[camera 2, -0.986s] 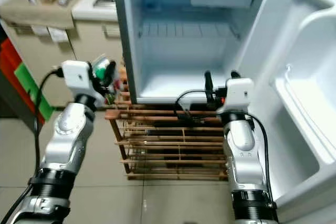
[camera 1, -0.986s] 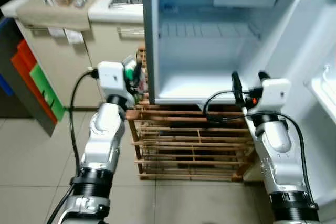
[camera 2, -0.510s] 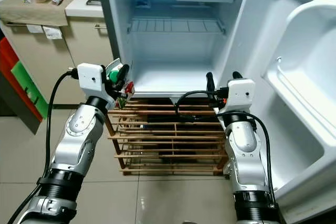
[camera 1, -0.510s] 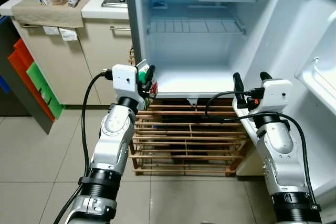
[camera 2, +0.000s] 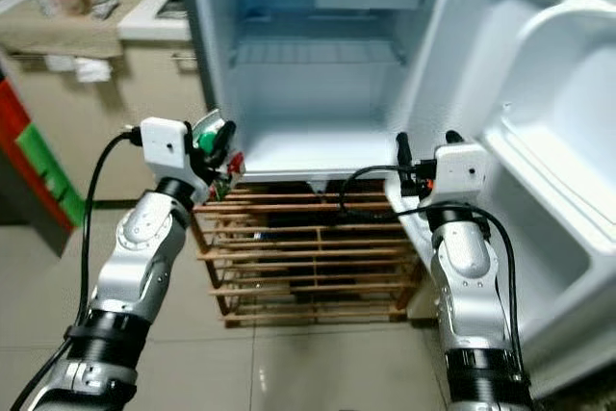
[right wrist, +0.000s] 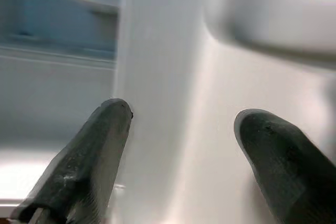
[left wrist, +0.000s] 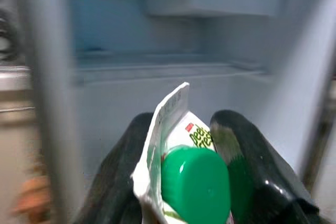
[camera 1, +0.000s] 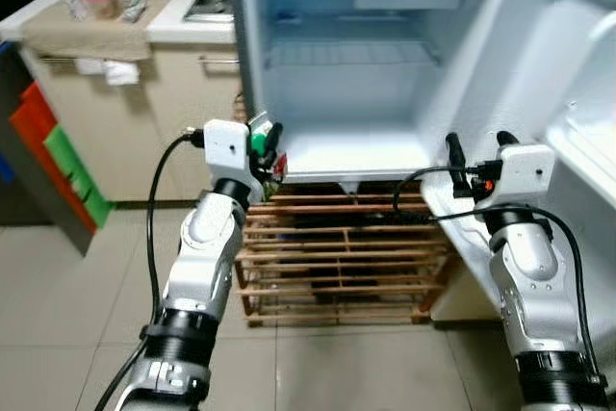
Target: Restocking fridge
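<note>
In the left eye view the frame is softly blurred. The left gripper [camera 1: 269, 141] is raised just outside the near left corner of the open fridge [camera 1: 356, 74], its black fingers clamped on a small white carton with a green cap [camera 1: 258, 140]; most of the carton is hidden behind the wrist housing, and its label cannot be read here. Beyond the gripper lies the fridge's bare white floor, with a wire shelf [camera 1: 351, 53] above it. The right gripper [camera 1: 477, 149] is held at the fridge's lower right corner, close against the inner face of the open door [camera 1: 568, 74], fingers spread apart and holding nothing. Below both grippers a wooden slatted rack [camera 1: 337, 262] carries the fridge. Far off beyond the left gripper, a worktop [camera 1: 87, 31] bears jars and bottles too blurred to name

In the right eye view the same layout shows, with the door's moulded bins cut off at the frame's edge

In the left wrist view the two fingers [left wrist: 247, 156] press against both sides of the carton, whose green cap faces the camera; the printed lettering is partly covered and smeared. The fridge interior ahead is out of focus

In the right wrist view the fingers [right wrist: 94, 156] stand wide apart, the white door liner close ahead between them; whether either fingertip touches it cannot be told
</note>
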Tool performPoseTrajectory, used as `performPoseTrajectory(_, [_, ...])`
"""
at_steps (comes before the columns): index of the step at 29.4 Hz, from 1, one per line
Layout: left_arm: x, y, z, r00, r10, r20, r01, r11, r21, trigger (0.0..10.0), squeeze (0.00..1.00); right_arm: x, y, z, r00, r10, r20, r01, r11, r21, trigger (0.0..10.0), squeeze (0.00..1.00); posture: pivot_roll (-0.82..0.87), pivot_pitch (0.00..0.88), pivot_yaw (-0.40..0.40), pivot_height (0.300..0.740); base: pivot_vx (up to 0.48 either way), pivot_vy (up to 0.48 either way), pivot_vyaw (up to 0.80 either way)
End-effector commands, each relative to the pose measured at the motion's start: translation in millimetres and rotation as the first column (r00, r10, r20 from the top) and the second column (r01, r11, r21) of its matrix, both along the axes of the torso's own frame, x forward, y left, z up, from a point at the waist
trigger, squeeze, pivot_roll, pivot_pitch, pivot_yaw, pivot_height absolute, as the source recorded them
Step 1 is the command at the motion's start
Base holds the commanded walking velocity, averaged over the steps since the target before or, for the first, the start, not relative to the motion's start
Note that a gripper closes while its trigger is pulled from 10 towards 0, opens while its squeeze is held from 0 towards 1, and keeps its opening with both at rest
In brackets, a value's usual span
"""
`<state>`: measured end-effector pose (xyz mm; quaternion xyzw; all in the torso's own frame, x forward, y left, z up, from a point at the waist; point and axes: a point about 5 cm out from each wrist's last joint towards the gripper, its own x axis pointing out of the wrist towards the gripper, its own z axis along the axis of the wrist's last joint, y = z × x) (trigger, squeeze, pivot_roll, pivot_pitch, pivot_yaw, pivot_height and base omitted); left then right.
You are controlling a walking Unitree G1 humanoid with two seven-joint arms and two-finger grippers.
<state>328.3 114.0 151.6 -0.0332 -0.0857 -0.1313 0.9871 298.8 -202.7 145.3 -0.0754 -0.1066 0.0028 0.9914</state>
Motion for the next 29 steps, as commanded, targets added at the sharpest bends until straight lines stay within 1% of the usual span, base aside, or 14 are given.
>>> performPoseTrajectory(1, [2.7, -5.3, 6, 1.000, -0.021, 0.016, 0.021, 1.000, -0.013, 10.0, 0.00, 0.4, 1.3, 3, 1.000, -0.007, 0.015, 0.006, 1.000, 0.013, 10.0, 0.00, -0.15, 0.000, 0.017, 0.740, 0.439, 0.000, 0.00])
performPoseTrajectory(3, [2.7, -4.9, 6, 1.000, -0.018, 0.019, 0.019, 0.999, -0.026, 10.0, 0.00, -0.2, 3.7, 1, 1.000, -0.001, 0.012, 0.001, 1.000, 0.016, 10.0, 0.00, -0.15, 0.000, 0.018, 0.740, 0.219, 0.000, 0.00])
performPoseTrajectory(7, [3.6, -3.4, 6, 1.000, -0.010, 0.015, 0.011, 1.000, -0.023, 10.0, 0.00, -1.6, 9.3, -2, 1.000, 0.012, 0.008, -0.012, 1.000, 0.026, 10.0, 0.00, -0.15, 0.000, 0.019, 0.740, 0.000, 0.000, 0.00])
performPoseTrajectory(15, [6.7, -2.3, 5, 1.000, -0.015, 0.000, 0.015, 1.000, -0.018, 10.0, 0.00, -1.0, 14.6, -1, 1.000, 0.028, 0.010, -0.029, 0.999, 0.037, 10.0, 0.00, -0.15, 0.000, 0.015, 0.740, 0.000, 0.000, 0.00])
performPoseTrajectory(16, [9.1, -2.1, 3, 0.999, -0.028, -0.019, 0.028, 1.000, -0.009, 10.0, 0.00, -1.0, 16.2, 0, 0.999, 0.035, 0.012, -0.035, 0.999, 0.039, 10.0, 0.00, -0.15, 0.000, 0.012, 0.740, 0.000, 0.000, 0.00])
performPoseTrajectory(20, [13.2, -0.9, 1, 0.998, -0.048, -0.046, 0.048, 0.999, 0.003, 10.0, 0.00, -1.2, 20.5, 2, 0.998, 0.055, 0.019, -0.056, 0.998, 0.041, 10.0, 0.00, -0.15, 0.000, 0.009, 0.740, 0.000, 0.000, 0.00])
performPoseTrajectory(24, [14.3, -3.3, 2, 0.995, -0.086, -0.047, 0.086, 0.996, 0.003, 10.0, 0.00, -4.0, 26.3, 7, 0.995, 0.091, 0.031, -0.092, 0.995, 0.043, 10.0, 0.00, -0.15, 0.000, 0.014, 0.740, 0.000, 0.000, 0.00])
performPoseTrajectory(27, [13.4, -2.1, 5, 0.997, -0.074, -0.036, 0.074, 0.997, -0.004, 10.0, 0.00, -7.9, 28.6, 12, 0.993, 0.110, 0.050, -0.112, 0.992, 0.058, 10.0, 0.00, -0.15, 0.000, 0.028, 0.740, 0.000, 0.000, 0.00])
performPoseTrajectory(28, [8.5, 2.3, 12, 0.999, -0.043, -0.001, 0.043, 0.997, -0.056, 10.0, 0.00, -13.0, 30.4, 17, 0.989, 0.127, 0.069, -0.132, 0.989, 0.063, 10.0, 0.00, -0.16, 0.000, 0.039, 0.740, 0.000, 0.000, 0.00])
performPoseTrajectory(29, [6.4, 3.9, 14, 0.999, -0.035, 0.009, 0.035, 0.996, -0.082, 10.0, 0.00, -14.7, 30.9, 18, 0.988, 0.132, 0.074, -0.137, 0.989, 0.064, 10.0, 0.00, -0.16, 0.000, 0.039, 0.740, 0.000, 0.000, 0.00])
